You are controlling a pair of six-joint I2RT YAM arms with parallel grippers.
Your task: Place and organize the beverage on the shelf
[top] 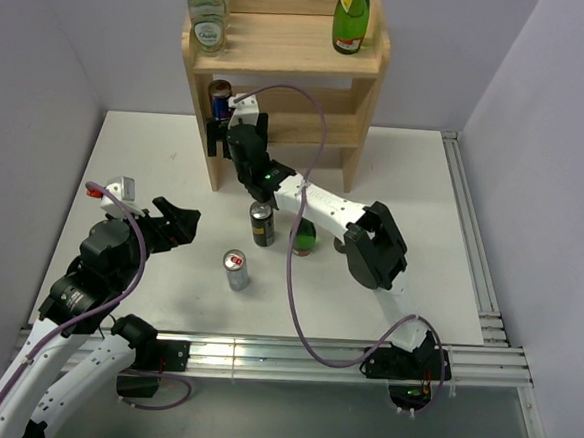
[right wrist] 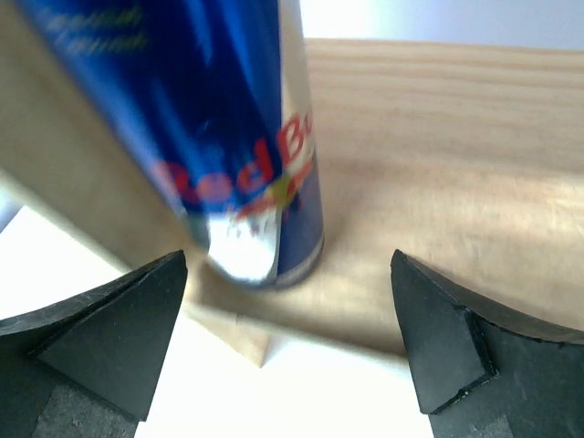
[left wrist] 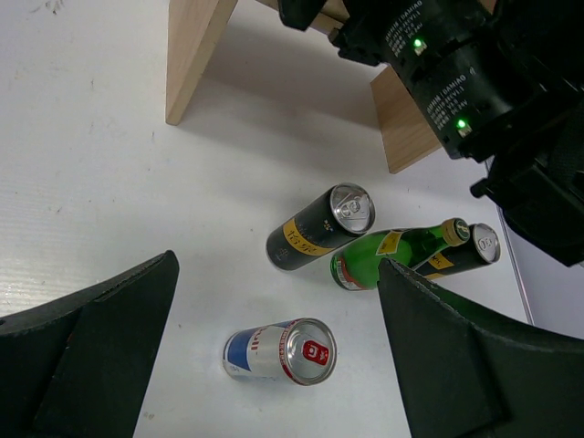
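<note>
Top external view: my right fingers (top: 218, 136) stand open around the blue can (top: 218, 102) on the shelf's (top: 284, 50) middle tier, 3 bottles (top: 351, 18) sit on top, and my left fingers (top: 179, 221) are open and empty over the table (top: 421, 238), where 3 cans (left wrist: 319, 228) and 1 green bottle (left wrist: 392, 255) remain.

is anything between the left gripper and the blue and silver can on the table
Nothing visible does. Only bare table lies between the open left gripper and the blue and silver can. The dark can and the green bottle stand farther off, past that can.
</note>
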